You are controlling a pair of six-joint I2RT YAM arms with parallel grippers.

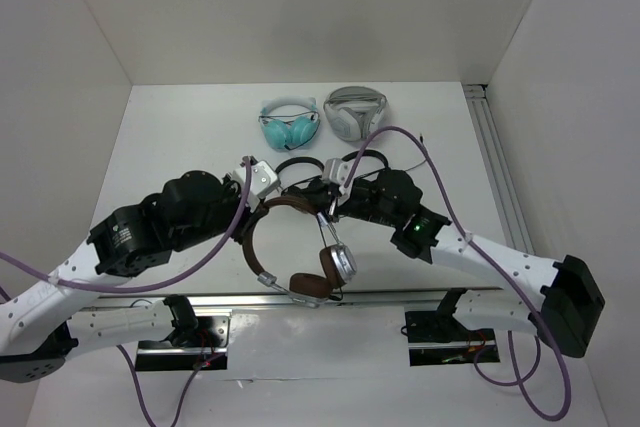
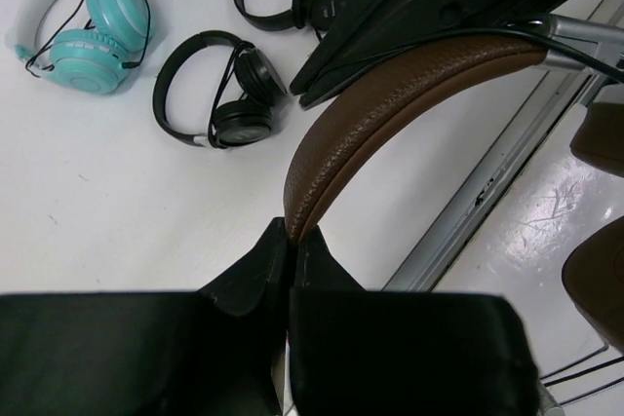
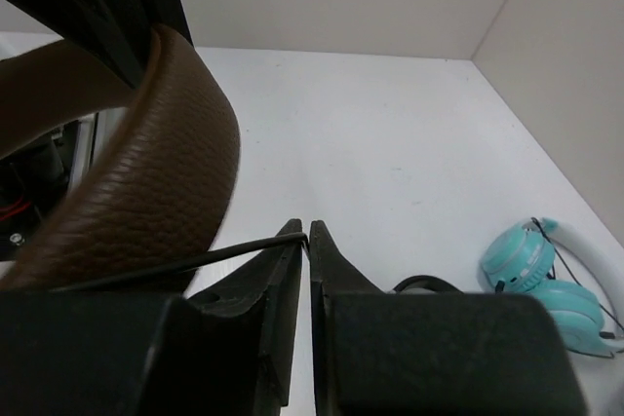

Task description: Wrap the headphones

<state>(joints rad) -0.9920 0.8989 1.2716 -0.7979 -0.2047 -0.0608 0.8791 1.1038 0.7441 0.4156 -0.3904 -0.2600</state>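
Observation:
The headphones have a brown leather headband [image 1: 285, 205], a silver cup [image 1: 341, 263] and a brown ear pad [image 1: 308, 285], and hang in the air above the table. My left gripper [image 1: 258, 210] is shut on the headband's left part; in the left wrist view the fingertips [image 2: 291, 233] pinch the brown band [image 2: 390, 94]. My right gripper [image 1: 322, 209] is just right of it, beside the band. In the right wrist view its tips [image 3: 308, 233] are shut on the thin black cable [image 3: 195, 265], which runs left under the band [image 3: 146, 182].
A teal pair [image 1: 290, 125] and a white-grey pair [image 1: 355, 112] lie at the back. Two small black pairs [image 1: 300, 169] [image 1: 366, 159] lie just behind the grippers. A metal rail [image 1: 200, 299] runs along the near edge. White walls enclose the table.

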